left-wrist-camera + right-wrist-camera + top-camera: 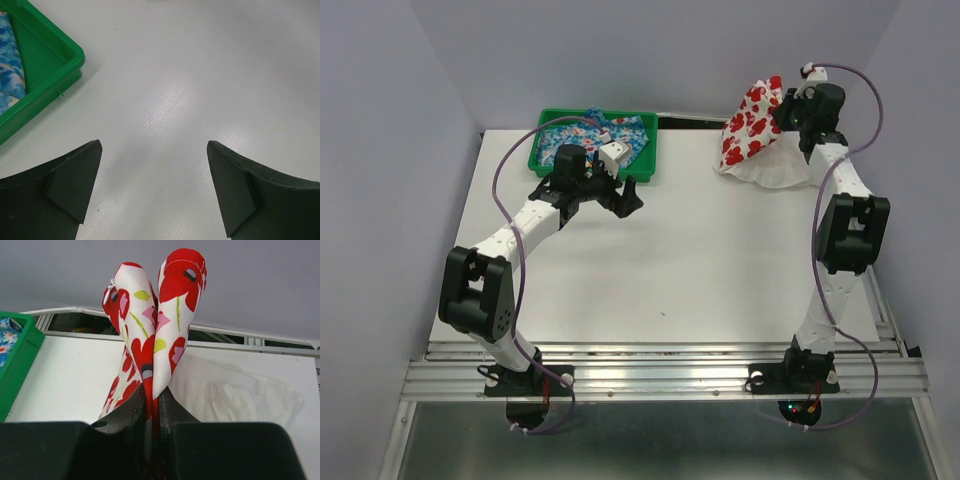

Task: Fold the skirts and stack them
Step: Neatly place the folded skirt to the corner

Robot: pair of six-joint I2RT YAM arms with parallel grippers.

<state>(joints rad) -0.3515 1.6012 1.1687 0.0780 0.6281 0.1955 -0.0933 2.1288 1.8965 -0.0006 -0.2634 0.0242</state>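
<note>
Progress looks partway: a white skirt already lies at the far right, and the red-flowered one is being laid on it. Nearest, the white table (670,280) gives broad room in front of both arms for spreading cloth. The left gripper (155,150) hovers over it, fingers spread wide and holding nothing. Just beside them sits the green plastic tray (55,50), with the crumpled blue flowered cloth skirt (7,65) inside. Farther off, the right gripper (152,410) has its fingers pinched on the white cloth skirt with big red flowers (150,315). It holds the skirt up at the table's far edge, close to the back wall, with the white skirt on the table below.
</note>
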